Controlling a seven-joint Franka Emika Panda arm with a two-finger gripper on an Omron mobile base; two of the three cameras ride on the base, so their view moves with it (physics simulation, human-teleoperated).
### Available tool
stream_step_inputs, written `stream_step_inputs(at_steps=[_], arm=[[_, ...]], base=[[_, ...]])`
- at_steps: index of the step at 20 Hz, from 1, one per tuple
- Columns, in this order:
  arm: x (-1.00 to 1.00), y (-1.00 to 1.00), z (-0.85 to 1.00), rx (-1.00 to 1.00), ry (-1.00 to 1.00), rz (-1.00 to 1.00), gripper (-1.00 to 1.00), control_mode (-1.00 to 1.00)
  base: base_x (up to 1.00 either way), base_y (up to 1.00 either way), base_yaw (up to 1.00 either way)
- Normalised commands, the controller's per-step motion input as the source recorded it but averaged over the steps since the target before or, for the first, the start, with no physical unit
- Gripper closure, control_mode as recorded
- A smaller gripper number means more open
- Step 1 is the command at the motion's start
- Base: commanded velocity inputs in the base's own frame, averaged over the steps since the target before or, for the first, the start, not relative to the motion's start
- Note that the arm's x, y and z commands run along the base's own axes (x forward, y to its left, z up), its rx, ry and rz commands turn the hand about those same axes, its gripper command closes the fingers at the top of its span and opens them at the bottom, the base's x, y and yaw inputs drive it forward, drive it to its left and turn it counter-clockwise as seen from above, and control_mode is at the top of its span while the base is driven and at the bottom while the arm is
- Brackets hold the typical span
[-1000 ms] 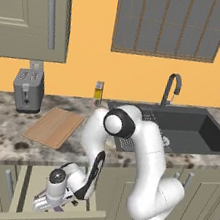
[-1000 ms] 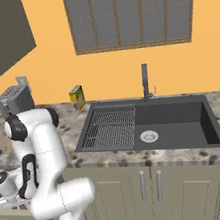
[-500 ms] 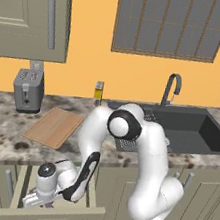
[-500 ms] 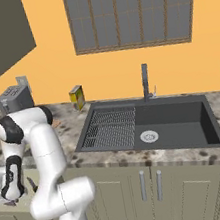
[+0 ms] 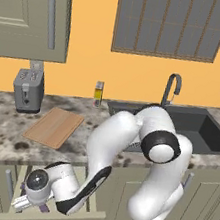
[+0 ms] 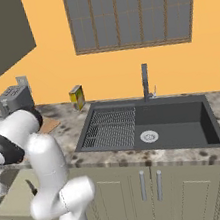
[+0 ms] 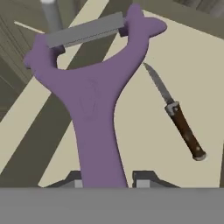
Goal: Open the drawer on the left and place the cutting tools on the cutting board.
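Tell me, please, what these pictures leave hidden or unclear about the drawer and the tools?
- Gripper: mostly cut off by the hand view's bottom edge.
- Peeler: handle end hidden between the fingers.
- Drawer: inside mostly covered by the arm, left base view.
- Board: mostly behind the arm, right base view.

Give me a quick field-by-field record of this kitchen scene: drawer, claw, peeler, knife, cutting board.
drawer: open, pale inside, claw over it
claw: shut on the purple peeler, lifted off the drawer floor
purple peeler: held by its handle, blade end pointing away from the claw
knife: lying flat on the drawer floor, beside the peeler, not touched
cutting board: on the counter next to the toaster, nothing on it
task status: neither tool on the board yet
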Motion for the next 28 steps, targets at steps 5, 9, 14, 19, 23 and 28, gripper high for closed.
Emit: stream_step_inputs(at_steps=[5, 9, 14, 19, 23, 28], arm=[[-0.24, 0.05, 1.00, 0.00, -0.23, -0.01, 1.00, -1.00], [0.30, 0.04, 1.00, 0.00, -0.17, -0.08, 1.00, -1.00], [0.87, 0.00, 1.00, 0.01, -0.04, -0.15, 1.00, -1.00], [0.97, 0.00, 0.85, 0.03, 0.01, -0.16, 1.00, -1.00], [0.26, -0.02, 0.07, 0.02, 0.02, -0.02, 1.00, -1.00], [0.27, -0.11, -0.04, 0.08, 0.02, 0.00, 1.00, -1.00]], base=[[0.00, 0.00, 0.00], [0.00, 0.00, 0.00], [0.00, 0.00, 0.00], [0.00, 0.00, 0.00], [0.00, 0.00, 0.00], [0.00, 0.00, 0.00]])
